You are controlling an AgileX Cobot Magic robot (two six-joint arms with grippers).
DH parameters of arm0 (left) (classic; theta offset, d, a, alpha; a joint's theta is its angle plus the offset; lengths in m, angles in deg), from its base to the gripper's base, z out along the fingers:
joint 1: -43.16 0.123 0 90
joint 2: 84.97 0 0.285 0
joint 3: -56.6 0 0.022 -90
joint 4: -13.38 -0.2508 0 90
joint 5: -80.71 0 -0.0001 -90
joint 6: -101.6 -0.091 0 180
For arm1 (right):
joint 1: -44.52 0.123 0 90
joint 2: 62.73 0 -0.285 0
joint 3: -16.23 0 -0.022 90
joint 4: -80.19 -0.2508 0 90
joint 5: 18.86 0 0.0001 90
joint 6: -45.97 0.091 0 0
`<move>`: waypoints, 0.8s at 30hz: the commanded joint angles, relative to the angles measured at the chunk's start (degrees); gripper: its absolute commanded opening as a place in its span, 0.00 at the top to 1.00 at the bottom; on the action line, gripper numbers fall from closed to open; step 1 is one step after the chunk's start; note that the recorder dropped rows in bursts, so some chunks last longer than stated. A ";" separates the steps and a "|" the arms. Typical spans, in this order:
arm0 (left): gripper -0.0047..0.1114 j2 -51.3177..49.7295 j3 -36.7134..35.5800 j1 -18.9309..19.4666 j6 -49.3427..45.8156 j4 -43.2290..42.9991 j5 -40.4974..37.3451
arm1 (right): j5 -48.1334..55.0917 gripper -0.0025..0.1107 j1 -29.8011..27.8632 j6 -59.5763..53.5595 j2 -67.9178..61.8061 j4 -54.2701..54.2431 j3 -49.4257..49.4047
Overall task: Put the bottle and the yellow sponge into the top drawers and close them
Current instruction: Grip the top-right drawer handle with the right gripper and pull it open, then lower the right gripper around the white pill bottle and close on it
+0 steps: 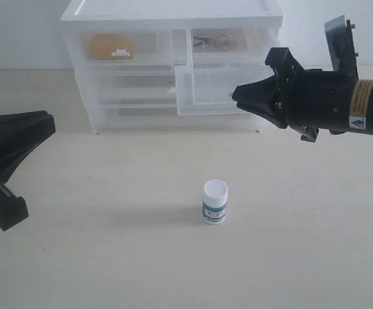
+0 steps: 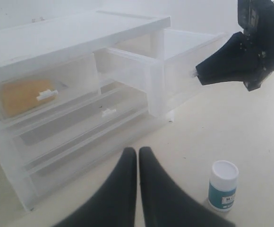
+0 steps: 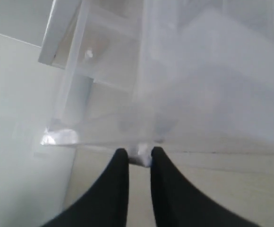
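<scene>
Pinches the white handle (image 3: 144, 155) of the pulled-out right top drawer (image 1: 206, 87) in the right jaws, holds the left jaws pressed together, empty.

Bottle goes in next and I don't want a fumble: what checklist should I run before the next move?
1. Bottle upright, capped, in the open: ok.
2. Right drawer pulled out: ok.
3. Room inside it: cannot tell.
4. Sponge in shut left drawer: ok.
5. Right end effector free: not ok, clamped on the handle.
6. Left end effector open for a grasp: not ok, shut.
</scene>
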 commanded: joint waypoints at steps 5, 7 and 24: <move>0.93 -0.33 -0.25 -0.16 0.22 0.60 -0.09 | -17.52 0.18 0.47 -10.46 2.13 14.77 -0.71; 0.93 -0.33 -0.25 -0.16 0.22 0.60 -0.09 | -20.75 0.14 0.47 -14.67 2.86 14.24 -2.90; 0.93 -0.33 -0.25 -0.16 0.22 0.60 -0.09 | -1.71 0.14 0.47 -54.69 10.41 5.22 -21.65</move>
